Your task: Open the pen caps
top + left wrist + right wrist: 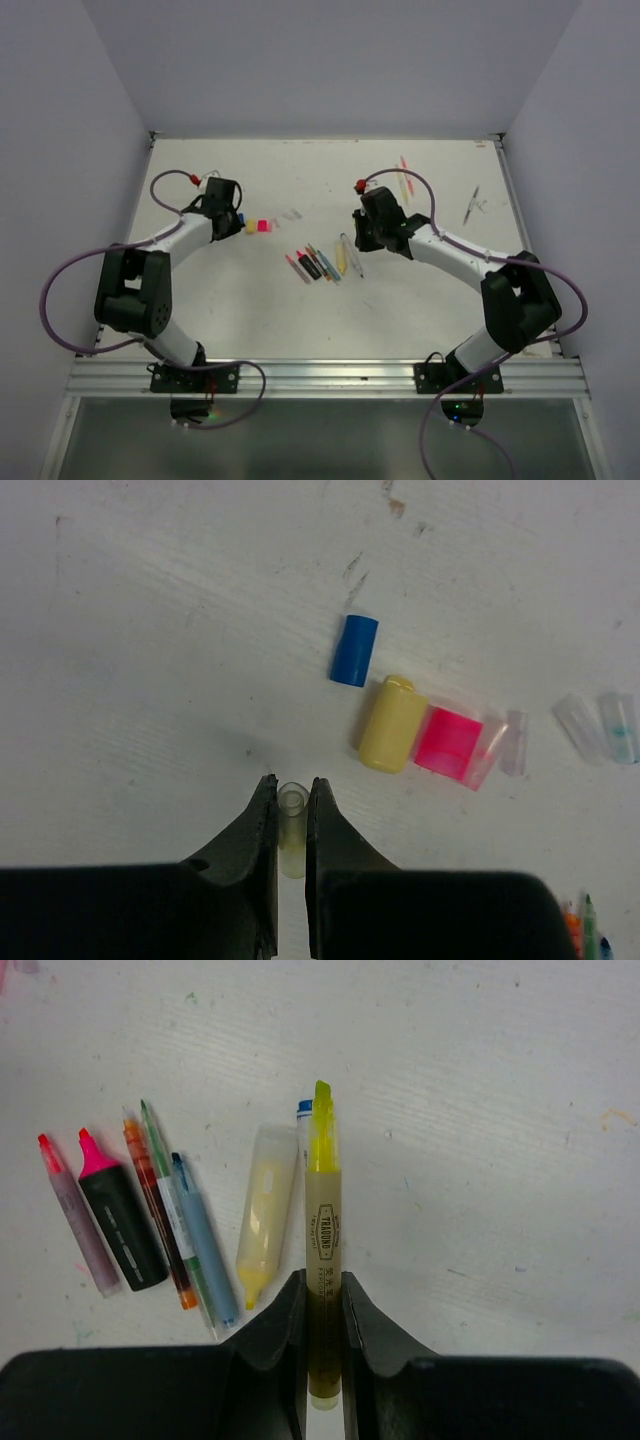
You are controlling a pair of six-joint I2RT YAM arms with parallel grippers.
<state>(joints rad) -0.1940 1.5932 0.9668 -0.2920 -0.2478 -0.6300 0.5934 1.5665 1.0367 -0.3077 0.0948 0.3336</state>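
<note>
While the right gripper (322,1282) pinches the uncapped yellow highlighter (323,1190), the left gripper (291,788) clamps a pale clear cap (291,830). It is held near the loose caps (392,723), likely for deposit there.

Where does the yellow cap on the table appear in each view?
Top external: the yellow cap lies left of centre, beside the pink cap.
Left wrist: the yellow cap lies right of centre, between the blue cap and the pink cap.
Right wrist: not in it.
Shared landmark: the row of pens, central from above, at the left wrist's bottom right corner, left in the right wrist view.
</note>
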